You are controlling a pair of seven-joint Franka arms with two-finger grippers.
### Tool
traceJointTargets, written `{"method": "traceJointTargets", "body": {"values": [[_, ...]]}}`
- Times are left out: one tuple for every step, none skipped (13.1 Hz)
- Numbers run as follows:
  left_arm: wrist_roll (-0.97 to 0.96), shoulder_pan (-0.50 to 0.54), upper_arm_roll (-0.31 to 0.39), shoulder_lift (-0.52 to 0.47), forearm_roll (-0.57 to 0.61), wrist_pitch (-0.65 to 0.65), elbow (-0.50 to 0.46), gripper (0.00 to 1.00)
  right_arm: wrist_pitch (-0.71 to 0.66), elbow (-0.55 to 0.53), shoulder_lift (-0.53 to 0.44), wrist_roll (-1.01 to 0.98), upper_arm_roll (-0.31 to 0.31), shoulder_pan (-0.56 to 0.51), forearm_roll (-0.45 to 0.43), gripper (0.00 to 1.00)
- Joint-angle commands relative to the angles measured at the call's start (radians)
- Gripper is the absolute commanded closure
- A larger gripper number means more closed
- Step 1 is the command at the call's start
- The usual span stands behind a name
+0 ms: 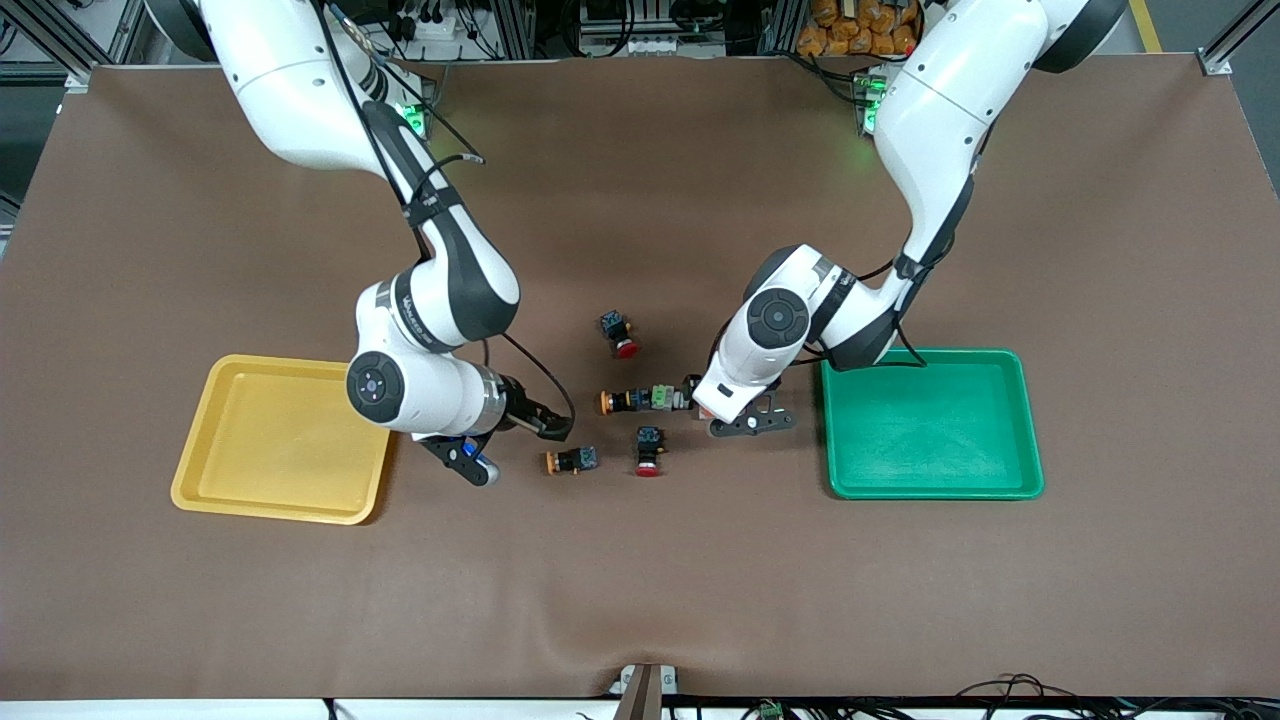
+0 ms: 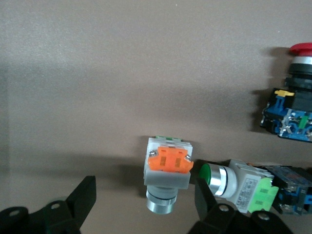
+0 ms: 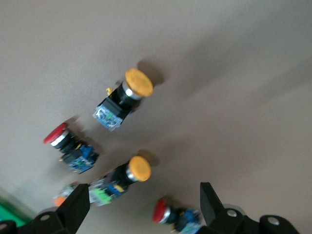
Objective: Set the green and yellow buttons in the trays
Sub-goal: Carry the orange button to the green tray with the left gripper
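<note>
A row of buttons lies mid-table: a yellow-capped button (image 1: 612, 402), a green button with a lime-green face (image 1: 662, 397) and a whitish button with an orange face (image 2: 167, 165). My left gripper (image 1: 697, 398) is open, low over the orange-faced button, which lies between its fingers (image 2: 84, 196). The green button (image 2: 229, 180) lies just outside one finger. A second yellow-capped button (image 1: 570, 460) lies nearer the camera, beside my open, empty right gripper (image 1: 545, 430). The right wrist view shows both yellow caps (image 3: 138, 83) (image 3: 139, 168). The yellow tray (image 1: 280, 440) and the green tray (image 1: 930, 420) hold nothing.
Two red-capped buttons lie by the row, one farther from the camera (image 1: 622, 336) and one nearer (image 1: 649, 452). The yellow tray is at the right arm's end and the green tray at the left arm's end. Brown table surface lies all round.
</note>
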Motion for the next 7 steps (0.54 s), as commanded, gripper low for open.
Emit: {"method": "traceJointTargets", "body": {"values": [[-0.018,-0.012,0.004,0.019,0.027,0.029,0.02,0.1,0.026,0.087,0.086,0.077,-0.008,0.008,0.157,0.0],[-0.018,-0.014,0.007,0.022,0.03,0.036,0.02,0.12,0.041,0.106,0.112,0.092,-0.008,0.002,0.176,0.0],[-0.018,-0.014,0.007,0.029,0.031,0.037,0.02,0.15,0.044,0.13,0.149,0.095,-0.005,-0.01,0.206,0.0],[-0.018,-0.015,0.007,0.033,0.031,0.039,0.022,0.17,0.04,0.185,0.198,0.095,-0.005,-0.017,0.267,0.0],[-0.018,-0.023,0.008,0.036,0.031,0.039,0.022,0.2,0.034,0.216,0.227,0.094,-0.006,-0.02,0.31,0.0],[-0.018,-0.023,0.008,0.038,0.031,0.039,0.022,0.29,0.037,0.219,0.235,0.089,-0.006,-0.024,0.315,0.0],[-0.018,-0.023,0.008,0.038,0.031,0.039,0.022,0.44,0.038,0.216,0.242,0.083,-0.006,-0.026,0.317,0.0]]}}
